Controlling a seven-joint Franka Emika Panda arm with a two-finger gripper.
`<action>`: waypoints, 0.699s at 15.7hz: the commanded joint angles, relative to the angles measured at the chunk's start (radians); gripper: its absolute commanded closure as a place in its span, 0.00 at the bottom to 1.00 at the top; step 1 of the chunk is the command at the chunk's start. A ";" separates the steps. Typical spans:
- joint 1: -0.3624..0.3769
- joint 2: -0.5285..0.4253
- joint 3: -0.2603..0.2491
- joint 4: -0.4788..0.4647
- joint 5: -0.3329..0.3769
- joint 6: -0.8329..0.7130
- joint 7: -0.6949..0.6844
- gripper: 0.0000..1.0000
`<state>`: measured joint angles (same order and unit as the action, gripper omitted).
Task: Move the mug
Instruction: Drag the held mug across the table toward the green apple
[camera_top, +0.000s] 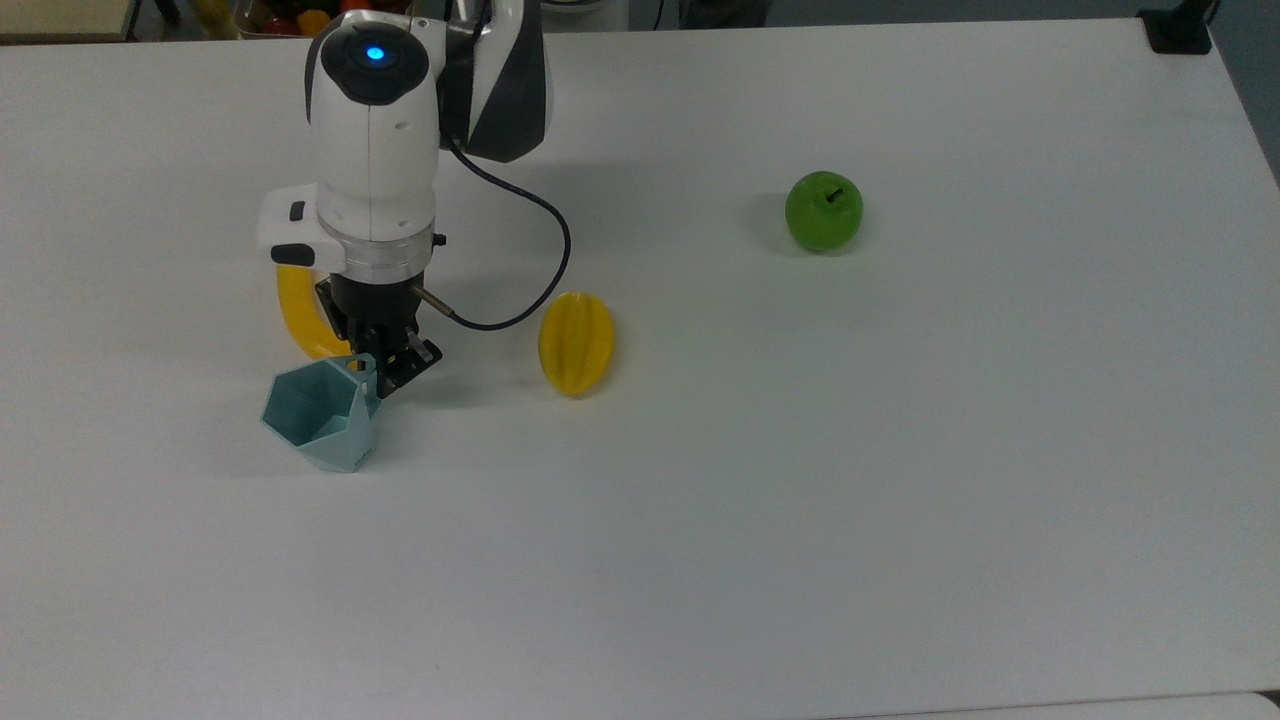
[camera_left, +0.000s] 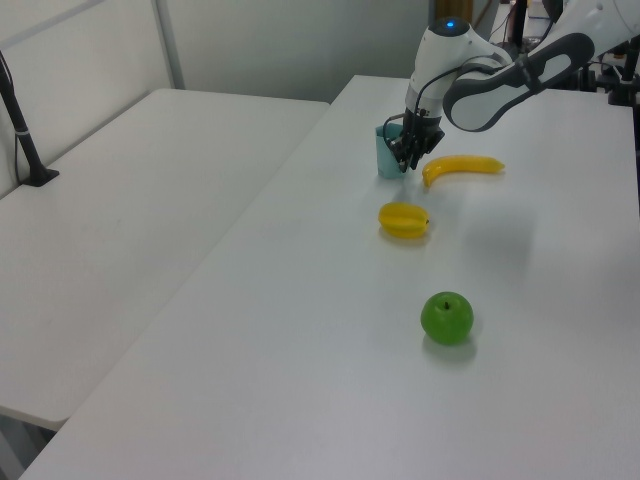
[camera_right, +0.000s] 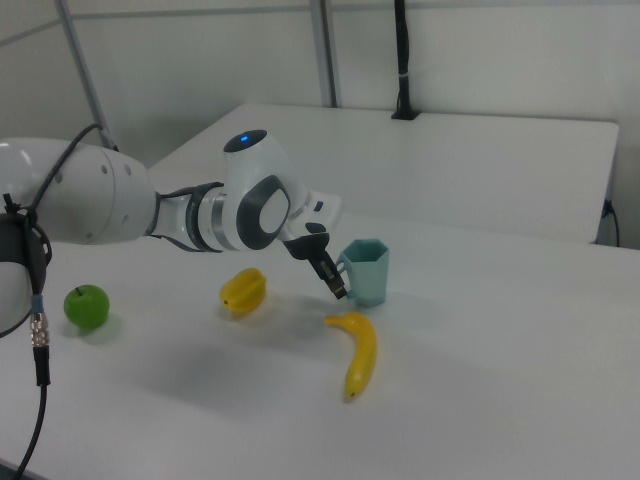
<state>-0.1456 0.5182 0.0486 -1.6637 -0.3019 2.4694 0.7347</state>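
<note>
One mug (camera_top: 318, 416), pale teal and faceted, stands upright on the white desk (camera_top: 800, 500), toward the top view's left edge and about midway between the desk's far and near edges. The gripper (camera_top: 378, 362) sits at the mug's small tab handle, its jaws closed together on that tab. One banana (camera_right: 358, 352) lies just behind the gripper in the top view, partly hidden by the arm. One yellow starfruit (camera_top: 576, 343) lies near the mug, on the top view's right of it. One green apple (camera_top: 823, 211) sits well apart, toward the desk's far right in the top view.
</note>
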 joint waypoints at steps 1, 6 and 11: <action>0.032 -0.205 0.005 -0.213 -0.037 -0.006 0.025 0.92; 0.104 -0.423 0.011 -0.382 -0.037 -0.182 -0.006 0.92; 0.210 -0.437 0.011 -0.424 -0.036 -0.270 -0.027 0.92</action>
<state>0.0098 0.1016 0.0687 -2.0348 -0.3201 2.2114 0.7228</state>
